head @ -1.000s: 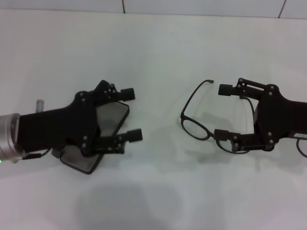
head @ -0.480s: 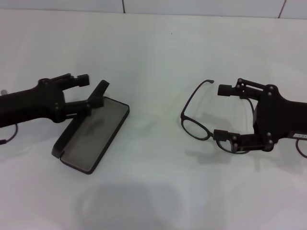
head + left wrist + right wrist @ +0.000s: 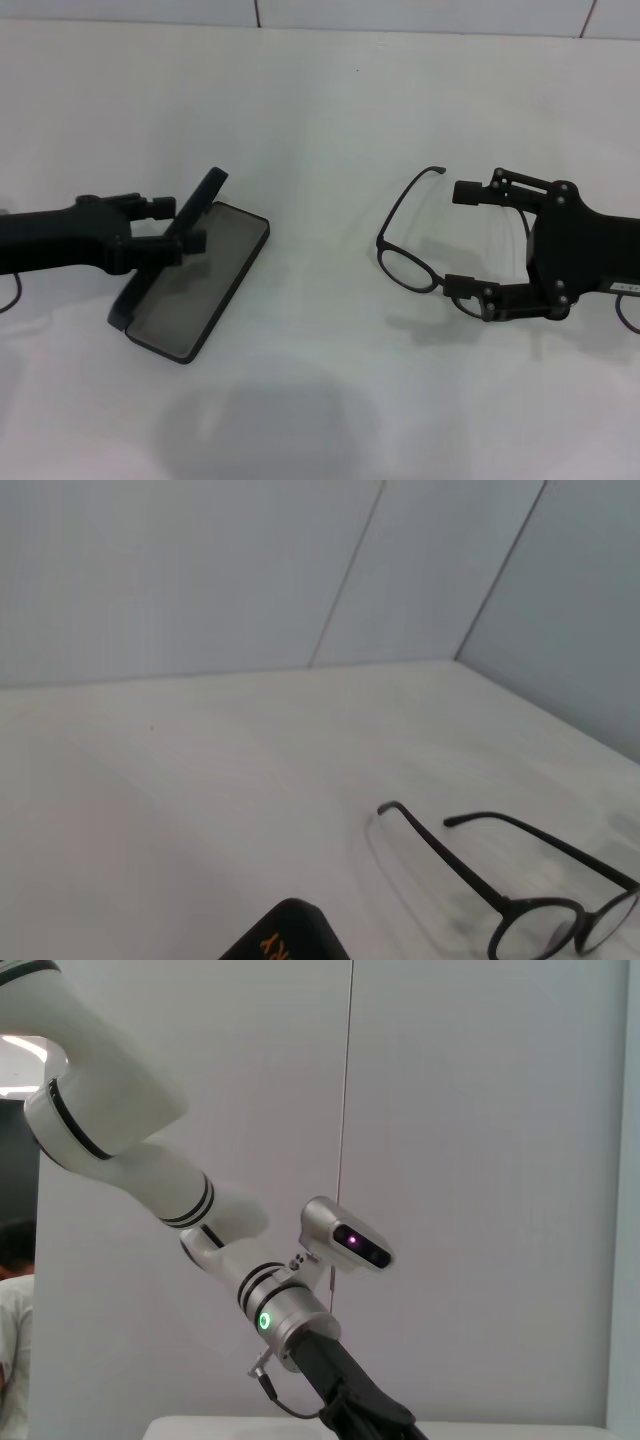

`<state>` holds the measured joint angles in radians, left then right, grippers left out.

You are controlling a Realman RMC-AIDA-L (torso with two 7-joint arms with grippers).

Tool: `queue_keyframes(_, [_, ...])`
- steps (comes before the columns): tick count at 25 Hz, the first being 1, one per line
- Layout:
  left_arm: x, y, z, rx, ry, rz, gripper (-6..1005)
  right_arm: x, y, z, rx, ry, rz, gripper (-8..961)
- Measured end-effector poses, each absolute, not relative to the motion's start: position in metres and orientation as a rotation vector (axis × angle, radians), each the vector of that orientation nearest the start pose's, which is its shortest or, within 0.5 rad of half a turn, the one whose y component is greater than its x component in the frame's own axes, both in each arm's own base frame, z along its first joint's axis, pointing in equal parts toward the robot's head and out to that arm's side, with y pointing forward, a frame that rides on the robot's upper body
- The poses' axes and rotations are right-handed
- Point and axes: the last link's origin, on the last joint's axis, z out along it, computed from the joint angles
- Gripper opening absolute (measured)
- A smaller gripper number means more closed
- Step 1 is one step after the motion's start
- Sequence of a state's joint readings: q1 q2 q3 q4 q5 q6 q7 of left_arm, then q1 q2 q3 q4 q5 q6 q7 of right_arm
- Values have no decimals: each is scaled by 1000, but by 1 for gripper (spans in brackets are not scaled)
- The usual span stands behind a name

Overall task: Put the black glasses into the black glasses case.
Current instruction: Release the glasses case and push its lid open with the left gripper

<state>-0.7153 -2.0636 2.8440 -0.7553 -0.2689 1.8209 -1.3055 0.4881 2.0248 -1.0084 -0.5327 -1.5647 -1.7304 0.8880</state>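
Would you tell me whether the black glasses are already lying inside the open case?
No, the black glasses lie on the table by the right gripper, well apart from the open black glasses case.

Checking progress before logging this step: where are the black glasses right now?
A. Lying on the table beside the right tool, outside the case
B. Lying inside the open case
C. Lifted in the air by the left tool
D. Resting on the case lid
A: the black glasses lie unfolded on the white table by the right tool, while the black glasses case, open near the left tool, shows only grey lining.
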Motion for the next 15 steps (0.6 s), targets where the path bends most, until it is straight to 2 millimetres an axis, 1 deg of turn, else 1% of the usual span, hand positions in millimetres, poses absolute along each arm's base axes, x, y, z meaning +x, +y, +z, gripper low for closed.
queue_keyframes(6, [-309, 312, 38, -2607, -967, -540, 804, 232, 299, -4, -2742, -77, 1052, 885])
queue_keyframes(10, [-311, 313, 35, -2593, -970, -518, 758, 233, 298, -4, -2742, -75, 1049, 885])
queue_keyframes(13, [-313, 314, 34, -2580, -969, -497, 759, 234, 299, -3, -2741, -76, 1044, 884])
queue_keyframes(15, [-315, 316, 33, -2569, -969, -482, 734, 234, 299, -3, -2741, -76, 1042, 884])
